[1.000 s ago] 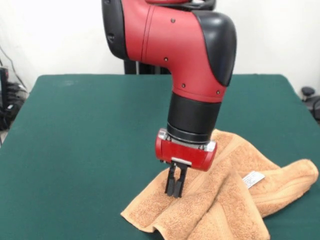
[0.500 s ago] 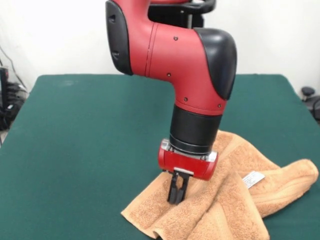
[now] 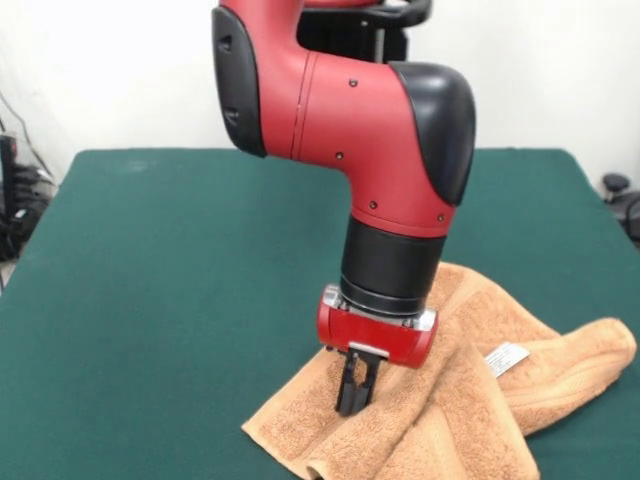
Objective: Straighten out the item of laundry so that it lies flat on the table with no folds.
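Note:
The orange-tan towel lies rumpled on the green table at the near right, with folds running toward the front edge and a bunched end at the far right. Its small white label shows on top. My gripper points down at a slant onto the towel's left part, its black fingers close together and pressed into the cloth. I cannot see whether any cloth is pinched between them.
The red and black arm comes down over the middle of the table. Cables and dark gear sit off the table's left edge, and a dark object sits off the right edge.
The gripper has moved down a little and slightly right, from just above the towel into its surface. The towel's left edge has not visibly shifted.

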{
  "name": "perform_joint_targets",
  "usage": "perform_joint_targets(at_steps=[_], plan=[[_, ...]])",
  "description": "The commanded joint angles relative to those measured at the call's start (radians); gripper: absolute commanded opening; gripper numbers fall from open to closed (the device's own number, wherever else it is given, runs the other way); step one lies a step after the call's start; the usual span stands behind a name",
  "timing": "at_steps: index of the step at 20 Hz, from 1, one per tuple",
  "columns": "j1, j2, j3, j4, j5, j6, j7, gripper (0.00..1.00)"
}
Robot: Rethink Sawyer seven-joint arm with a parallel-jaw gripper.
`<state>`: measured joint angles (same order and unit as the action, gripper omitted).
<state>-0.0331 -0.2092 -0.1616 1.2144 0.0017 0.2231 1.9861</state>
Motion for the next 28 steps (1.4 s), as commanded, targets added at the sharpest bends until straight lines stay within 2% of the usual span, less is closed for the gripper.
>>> perform_joint_targets(at_steps=[1, 8, 12, 19, 28], plan=[[0.014, -0.012, 0.074, 0.055, -0.001, 0.02, 0.109, 0.0], [-0.023, -0.091, 0.1, 0.146, -0.031, 0.077, 0.049, 0.0], [-0.033, -0.13, 0.103, 0.212, -0.046, 0.064, 0.043, 0.0], [-0.071, -0.106, 0.14, 0.256, -0.07, -0.022, 0.043, 0.0], [-0.053, -0.054, 0.128, 0.215, -0.082, -0.086, 0.097, 0.0]])
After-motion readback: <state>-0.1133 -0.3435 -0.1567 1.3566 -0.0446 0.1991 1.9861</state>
